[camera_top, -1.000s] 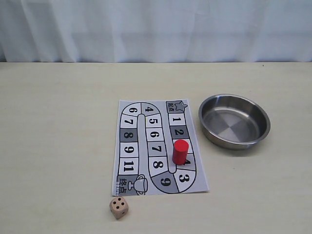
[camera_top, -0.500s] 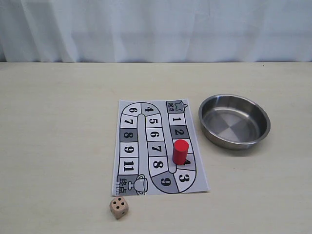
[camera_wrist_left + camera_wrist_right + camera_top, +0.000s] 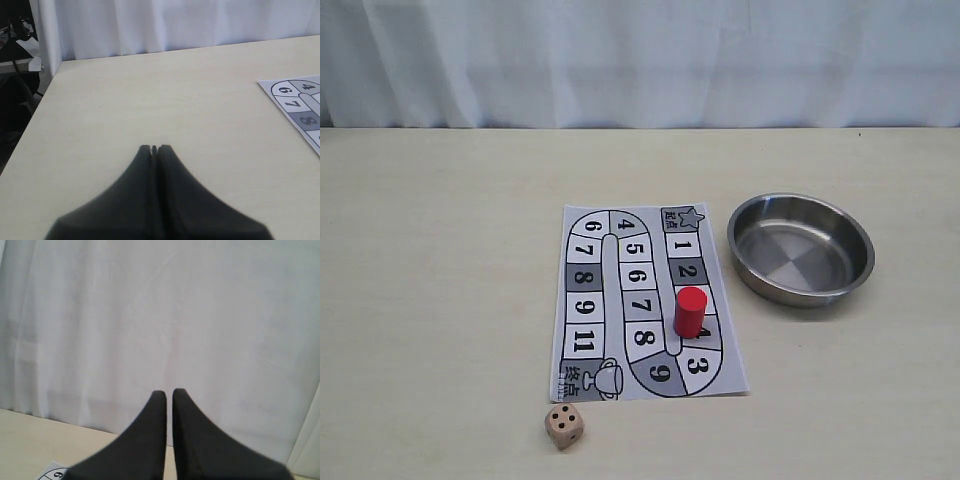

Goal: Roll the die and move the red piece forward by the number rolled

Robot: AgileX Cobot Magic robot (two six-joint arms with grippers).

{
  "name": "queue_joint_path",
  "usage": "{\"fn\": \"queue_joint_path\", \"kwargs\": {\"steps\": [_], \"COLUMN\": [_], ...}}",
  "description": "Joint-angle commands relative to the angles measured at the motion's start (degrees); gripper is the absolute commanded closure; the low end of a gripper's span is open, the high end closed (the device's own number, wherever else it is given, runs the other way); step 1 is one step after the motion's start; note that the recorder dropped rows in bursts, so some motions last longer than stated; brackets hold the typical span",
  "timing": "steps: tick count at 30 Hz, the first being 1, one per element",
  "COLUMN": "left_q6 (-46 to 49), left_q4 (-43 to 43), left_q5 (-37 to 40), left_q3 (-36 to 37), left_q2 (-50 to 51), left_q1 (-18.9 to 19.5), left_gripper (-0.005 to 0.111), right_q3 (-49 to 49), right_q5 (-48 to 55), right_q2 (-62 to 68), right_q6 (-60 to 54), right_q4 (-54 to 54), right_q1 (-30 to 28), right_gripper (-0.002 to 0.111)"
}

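The die [image 3: 564, 426], a tan wooden cube with black pips, lies on the table just below the paper game board [image 3: 645, 302]. The red piece [image 3: 689, 312] stands upright on the board's right-hand track, below square 2. Neither gripper appears in the exterior view. My left gripper [image 3: 154, 148] is shut with nothing in it, above bare table left of the board's corner [image 3: 300, 107]. My right gripper [image 3: 169, 392] is shut but for a thin slit, holds nothing and points at the white curtain, with a board corner [image 3: 56, 472] just visible.
A round steel dish [image 3: 801, 248] sits on the table to the right of the board. A white curtain [image 3: 640, 60] runs along the table's far edge. The table's left edge [image 3: 40, 105] shows in the left wrist view, with dark clutter beyond it.
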Motion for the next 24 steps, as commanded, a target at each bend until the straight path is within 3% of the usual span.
{"fn": "queue_joint_path", "kwargs": {"steps": [1, 12, 24], "left_q6": [-0.23, -0.23, -0.23], "left_q4": [-0.3, -0.3, -0.3], "left_q5": [-0.59, -0.59, -0.59], "left_q3": [0.11, 0.11, 0.11], "left_q2": [-0.01, -0.01, -0.01], "left_q1": [0.0, 0.0, 0.0], "left_gripper": [0.107, 0.107, 0.107], "right_q3": [0.34, 2.65, 22.17], "right_q5": [0.45, -4.3, -24.91], "right_q2": [-0.16, -0.16, -0.16], "right_q6": [-0.36, -0.36, -0.25], "right_q4": [0.18, 0.18, 0.18], "right_q1": [-0.54, -0.54, -0.54], "right_gripper": [0.104, 0.104, 0.104]}}
